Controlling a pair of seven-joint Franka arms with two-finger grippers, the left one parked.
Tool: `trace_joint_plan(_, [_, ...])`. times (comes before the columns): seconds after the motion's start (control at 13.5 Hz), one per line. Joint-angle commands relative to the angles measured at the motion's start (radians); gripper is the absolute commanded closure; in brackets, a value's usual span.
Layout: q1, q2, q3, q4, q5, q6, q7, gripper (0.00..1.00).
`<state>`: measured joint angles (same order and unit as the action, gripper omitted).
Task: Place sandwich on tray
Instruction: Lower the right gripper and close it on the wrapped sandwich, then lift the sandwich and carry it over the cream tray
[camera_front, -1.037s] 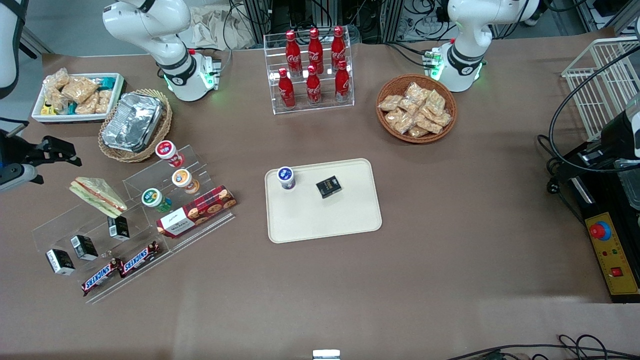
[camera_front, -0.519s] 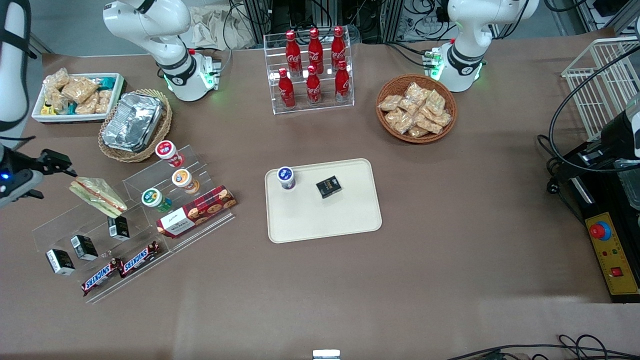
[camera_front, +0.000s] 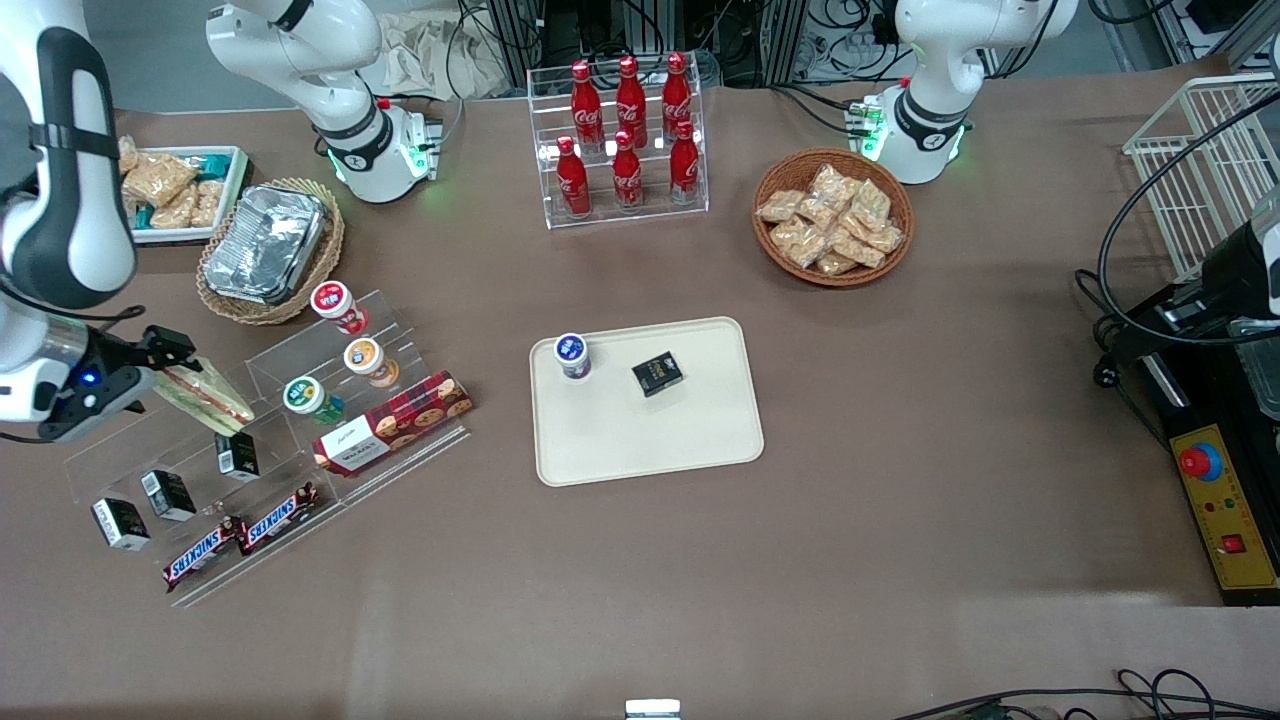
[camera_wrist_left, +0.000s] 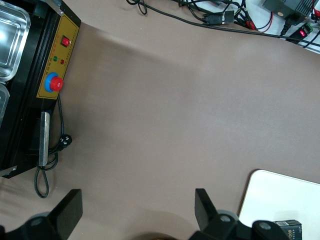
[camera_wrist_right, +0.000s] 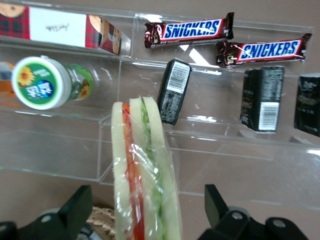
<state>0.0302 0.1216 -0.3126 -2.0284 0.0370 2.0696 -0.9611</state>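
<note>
The clear-wrapped sandwich (camera_front: 205, 393) lies on the top step of a clear acrylic stand, toward the working arm's end of the table. In the right wrist view the sandwich (camera_wrist_right: 145, 175) shows pale bread with red and green filling. My right gripper (camera_front: 160, 360) is open, its fingers standing wide above the sandwich's thick end without touching it; it also shows in the right wrist view (camera_wrist_right: 147, 210). The cream-beige tray (camera_front: 690, 440) lies in the middle of the table. It carries a small blue-lidded cup (camera_front: 572, 355) and a small black box (camera_front: 657, 374).
The acrylic stand (camera_front: 120, 440) holds lidded cups (camera_front: 312, 397), a red plaid box (camera_front: 392, 422), black boxes (camera_front: 237, 455) and Snickers bars (camera_front: 240, 535). A foil container (camera_front: 265, 243) in a wicker basket, a white snack bin (camera_front: 180, 190), a cola rack (camera_front: 625, 140) and a snack basket (camera_front: 832, 217) stand farther back.
My right arm has come in from the table's end and lowered; the gripper moved toward the sandwich and is now above its thick end. The sandwich and tray have not moved.
</note>
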Motion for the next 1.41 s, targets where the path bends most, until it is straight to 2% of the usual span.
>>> trace_joint_plan(0.0, [-0.009,0.018,0.004,-0.035,-0.011,0.069,-0.044,0.0])
trace_joint_plan(0.22, [-0.007,0.044,0.004,-0.038,-0.006,0.075,-0.044,0.01])
trace_joint_plan(0.3, [-0.007,0.047,0.004,-0.039,-0.003,0.075,-0.044,0.09])
trace_joint_plan(0.37, [-0.007,0.047,0.004,-0.039,-0.003,0.075,-0.044,0.41])
trace_joint_plan(0.44, [-0.009,0.049,0.004,-0.039,-0.003,0.075,-0.044,0.65])
trace_joint_plan(0.59, [-0.016,0.052,0.004,-0.039,0.0,0.076,-0.042,0.97])
trace_joint_plan(0.67, [-0.023,0.052,0.006,-0.038,0.001,0.076,-0.044,1.0])
trace_joint_plan(0.96, [0.0,-0.017,0.013,-0.012,0.001,0.049,-0.091,1.0])
trace_joint_plan(1.19, [0.066,-0.057,0.015,0.092,0.001,-0.067,-0.145,1.0])
trace_joint_plan(1.33, [0.146,-0.054,0.015,0.201,0.0,-0.15,-0.16,1.0])
